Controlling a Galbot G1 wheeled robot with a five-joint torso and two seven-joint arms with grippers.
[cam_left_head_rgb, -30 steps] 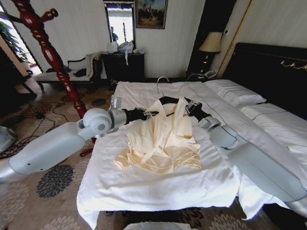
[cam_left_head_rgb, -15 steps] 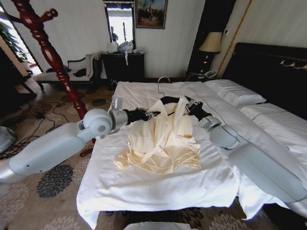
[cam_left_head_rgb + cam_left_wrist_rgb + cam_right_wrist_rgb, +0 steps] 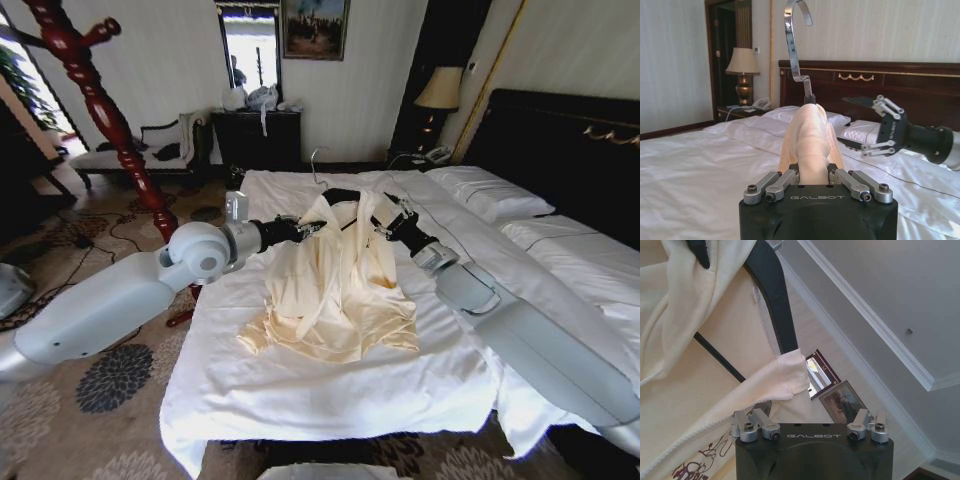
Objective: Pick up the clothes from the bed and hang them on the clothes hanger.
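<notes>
Both arms have lifted: my left end effector [image 3: 300, 228] clamps the clothes [image 3: 335, 285] on the clothes hanger [image 3: 340, 195]; right end effector [image 3: 385, 228] spread open, above the bed [image 3: 330, 390].

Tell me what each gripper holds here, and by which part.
Left gripper pinches the shirt at a shoulder on the hanger. Right gripper is open beside the other shoulder, holding nothing.

A cream, silky long-sleeved shirt [image 3: 335, 280] sits at the centre of the frame, its collar end lifted and draped over a thin black hanger [image 3: 343, 196] with a silver hook [image 3: 315, 165] pointing up. Its lower part lies crumpled on the white bed [image 3: 300, 385], which spreads across the lower middle.
</notes>
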